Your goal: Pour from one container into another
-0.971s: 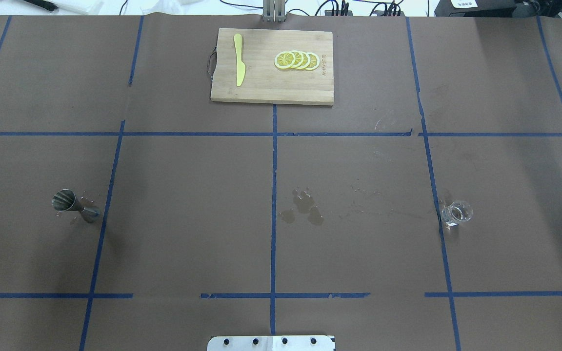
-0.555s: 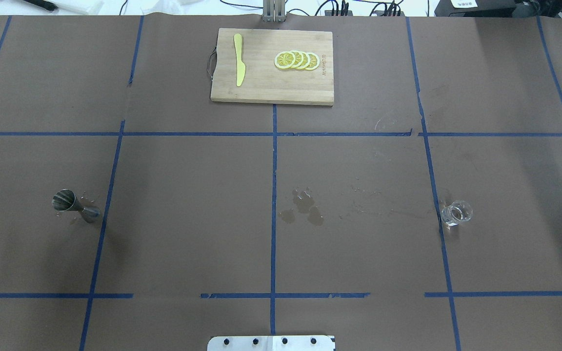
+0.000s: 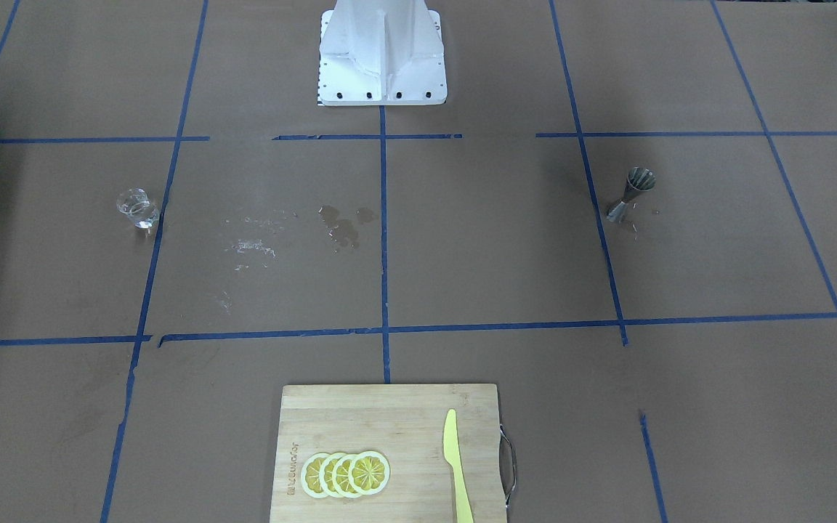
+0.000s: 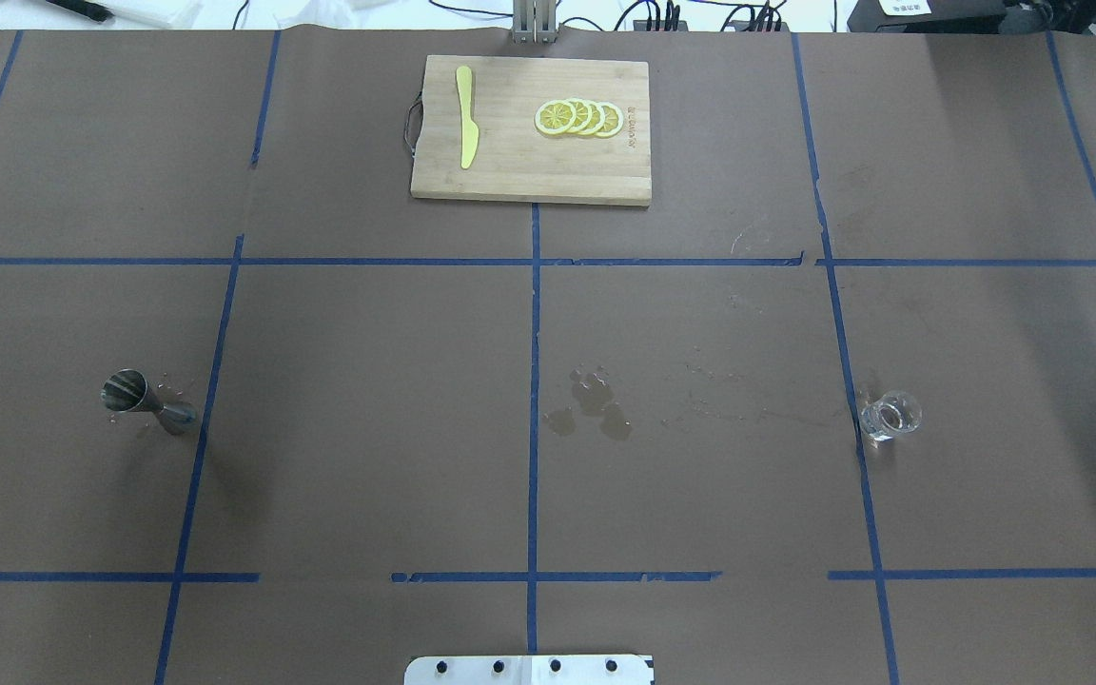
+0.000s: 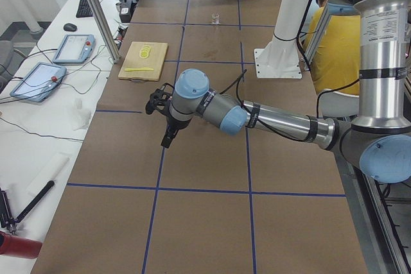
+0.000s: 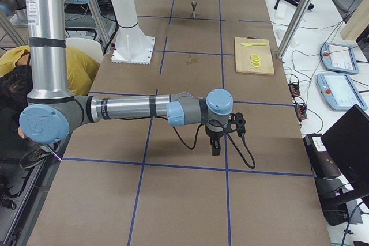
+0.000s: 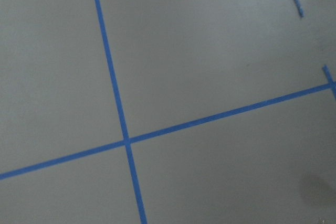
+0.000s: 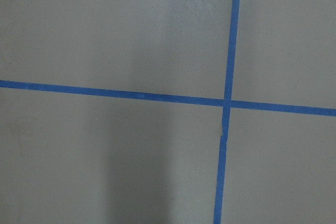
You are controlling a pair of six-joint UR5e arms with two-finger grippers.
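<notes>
On the surface, seen from overhead: glass cup point(image 4: 890, 416) far right, jigger point(image 4: 144, 402) upright far left, well apart, wet patches point(image 4: 591, 407) between. Caught only in side views: left hand point(image 5: 168, 138), right hand point(image 6: 215, 147), both hovering. Open or closed, cannot tell.

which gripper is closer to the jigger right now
Left. The left gripper hangs over the left end of the table, the side where the jigger stands. The right gripper hangs over the opposite end, beyond the glass cup.
</notes>
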